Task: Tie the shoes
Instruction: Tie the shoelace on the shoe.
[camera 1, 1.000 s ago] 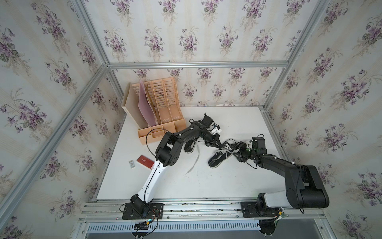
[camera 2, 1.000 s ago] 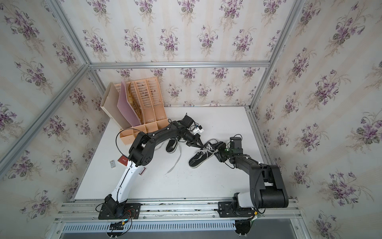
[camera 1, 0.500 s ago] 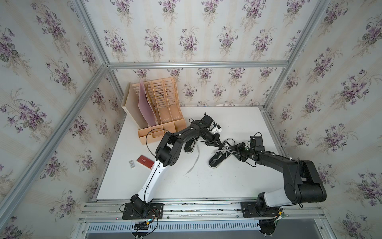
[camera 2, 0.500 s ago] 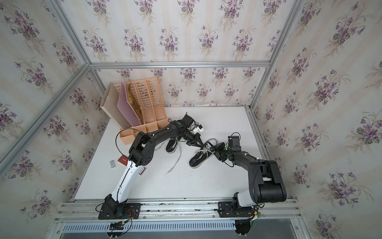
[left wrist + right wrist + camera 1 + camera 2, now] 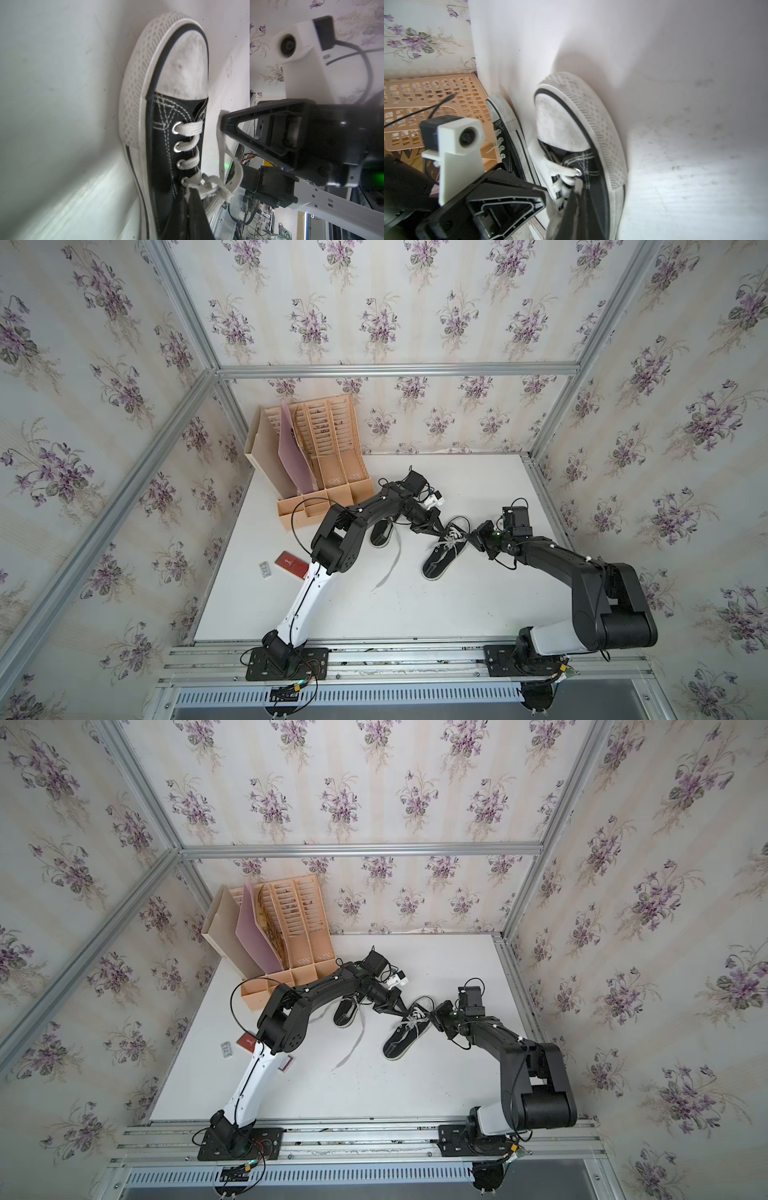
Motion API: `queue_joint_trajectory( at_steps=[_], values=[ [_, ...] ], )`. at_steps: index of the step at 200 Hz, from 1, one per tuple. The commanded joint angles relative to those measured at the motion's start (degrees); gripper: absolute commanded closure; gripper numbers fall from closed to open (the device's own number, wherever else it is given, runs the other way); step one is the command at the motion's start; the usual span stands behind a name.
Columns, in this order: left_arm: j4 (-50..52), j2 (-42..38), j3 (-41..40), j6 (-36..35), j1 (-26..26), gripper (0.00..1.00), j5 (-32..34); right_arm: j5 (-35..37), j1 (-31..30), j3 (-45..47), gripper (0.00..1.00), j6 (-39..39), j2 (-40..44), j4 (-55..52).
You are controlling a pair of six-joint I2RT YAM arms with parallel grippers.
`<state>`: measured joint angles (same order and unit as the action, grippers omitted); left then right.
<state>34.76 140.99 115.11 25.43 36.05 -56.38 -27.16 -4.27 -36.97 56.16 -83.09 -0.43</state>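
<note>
In both top views the right gripper [image 5: 468, 536] is brought slightly toward ten o'clock, up against the shoe [image 5: 440, 562]. Its jaws, seen open a second ago, are now closed on a strand of lace [image 5: 220, 145].

1. A white table [image 5: 415, 605] was enclosed on three sides by walls papered with purple flower sprigs [image 5: 374, 323].
2. Aluminium frame bars [image 5: 395, 369] were fitted along the wall joints.
3. A peach slotted file rack [image 5: 332, 439] was stood in the table's far left corner, against the back wall.
4. A beige cardboard holder [image 5: 266, 460] was set upright at the rack's left side, touching it.
5. A pink sheet [image 5: 295, 456] was leant, tilted, between the holder and the rack's dividers; its compartment could not be told.
6. A red booklet [image 5: 291, 563] was laid flat near the table's left edge, well apart from the rack.
7. A small pale tag [image 5: 265, 569] was laid just beside the booklet, on the wall side; its print could not be read.
</note>
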Motion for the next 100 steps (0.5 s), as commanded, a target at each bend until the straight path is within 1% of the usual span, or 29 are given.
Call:
queue_joint_trajectory(
  at_steps=[1,33,56,100],
  values=[
    [-1.3,-1.5,-0.9,-1.0,-0.5,0.95,0.9,2.5,-0.1,-1.2,1.0,-3.6,0.9,-4.5],
    [-2.2,-2.6,-2.3,-1.0,-0.9,0.96,1.7,3.7,-0.1,-0.7,1.0,-4.4,1.1,-6.0],
    [-2.5,-3.2,-3.3,-1.0,-1.2,0.97,2.0,6.3,-0.1,-0.7,1.0,-4.7,2.2,-7.2],
    [-2.9,-3.8,-4.9,-0.9,-1.5,0.99,2.6,11.7,-0.1,-2.5,1.0,-7.9,2.4,-12.7]
  ],
)
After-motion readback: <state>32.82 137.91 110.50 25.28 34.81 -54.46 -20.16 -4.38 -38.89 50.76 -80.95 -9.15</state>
